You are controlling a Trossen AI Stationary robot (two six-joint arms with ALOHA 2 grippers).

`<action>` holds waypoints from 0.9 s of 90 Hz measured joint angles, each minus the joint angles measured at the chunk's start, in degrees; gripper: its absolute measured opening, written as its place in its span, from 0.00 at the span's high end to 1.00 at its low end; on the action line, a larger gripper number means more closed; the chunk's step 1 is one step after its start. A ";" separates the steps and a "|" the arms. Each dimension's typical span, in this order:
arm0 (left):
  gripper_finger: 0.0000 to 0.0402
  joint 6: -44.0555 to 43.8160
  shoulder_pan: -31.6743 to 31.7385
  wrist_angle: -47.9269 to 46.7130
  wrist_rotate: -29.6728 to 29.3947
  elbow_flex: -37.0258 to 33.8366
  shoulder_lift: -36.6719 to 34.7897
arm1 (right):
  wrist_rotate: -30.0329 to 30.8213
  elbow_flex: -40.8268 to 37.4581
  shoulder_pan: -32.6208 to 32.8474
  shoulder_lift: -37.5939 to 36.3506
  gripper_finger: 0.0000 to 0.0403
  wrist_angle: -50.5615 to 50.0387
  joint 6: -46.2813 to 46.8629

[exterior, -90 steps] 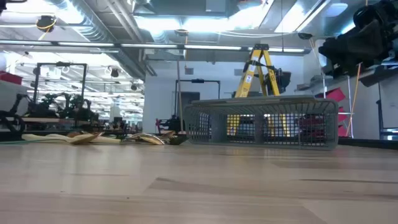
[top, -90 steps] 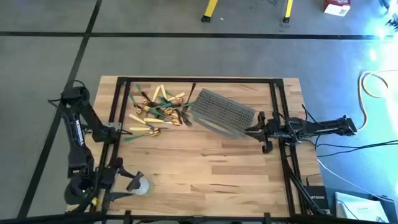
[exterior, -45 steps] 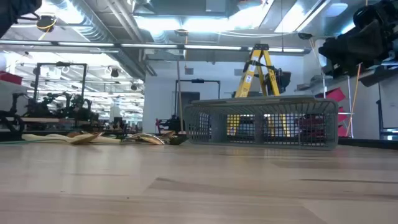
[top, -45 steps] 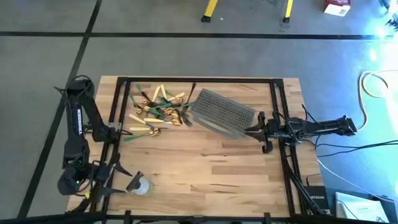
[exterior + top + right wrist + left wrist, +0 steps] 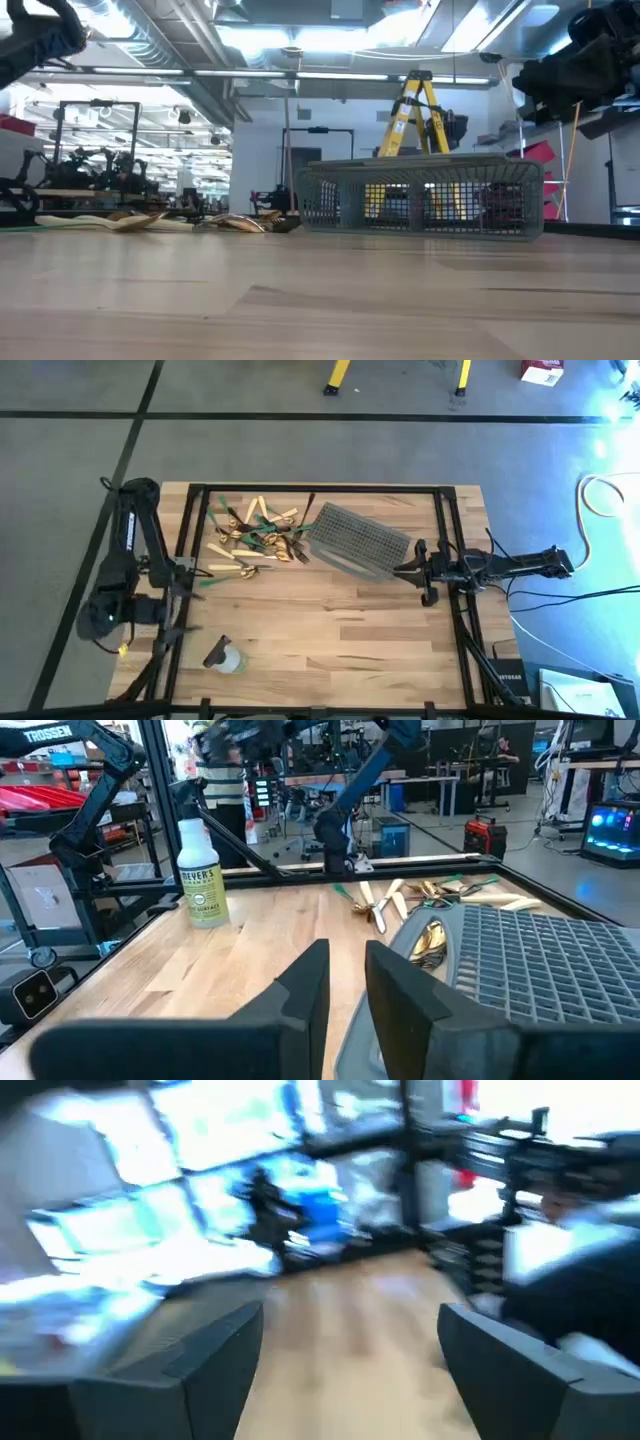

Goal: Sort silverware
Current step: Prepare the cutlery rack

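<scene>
The silverware [image 5: 255, 535] lies in a loose pile of tan, black and green pieces on the far left of the table; the low view shows the silverware [image 5: 170, 222] flat on the wood. My left arm [image 5: 135, 550] rises over the table's left edge. Its gripper [image 5: 350, 1330] is open, empty, and faces across the table. My right gripper [image 5: 402, 570] stands at the right, beside the grey mesh basket [image 5: 355, 542], fingers almost together with nothing between them. Whether my right gripper [image 5: 347, 980] touches the basket [image 5: 540, 960] cannot be told.
A clear spray bottle [image 5: 224, 658] stands near the table's near left corner, also seen as the bottle [image 5: 205, 870] in the right wrist view. A black frame [image 5: 320, 488] runs along the table's edges. Bare wood lies across the near middle [image 5: 340, 630].
My left arm has lifted from the near left corner beside the bottle and swung up and toward the far edge along the table's left side; it is still moving. The bottle, the silverware, the basket and my right arm have stayed put.
</scene>
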 joint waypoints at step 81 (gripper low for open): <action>0.29 29.37 81.36 61.31 78.53 3.54 38.48 | 1.93 0.24 0.00 -0.02 0.87 3.22 -4.71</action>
